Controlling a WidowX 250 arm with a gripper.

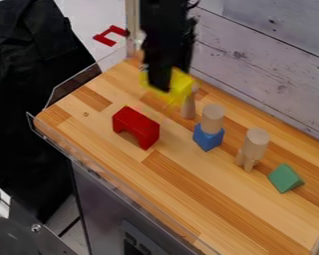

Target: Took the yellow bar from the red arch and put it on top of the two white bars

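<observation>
In the camera view, your gripper has the yellow bar in its grasp, near the board's far corner. Nearer you is the red arch; to its right in the picture stand a blue block with a pale cylinder on top and a green wedge

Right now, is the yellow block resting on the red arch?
No, the end effector holds the yellow block in the air, apart from the red arch.
</observation>
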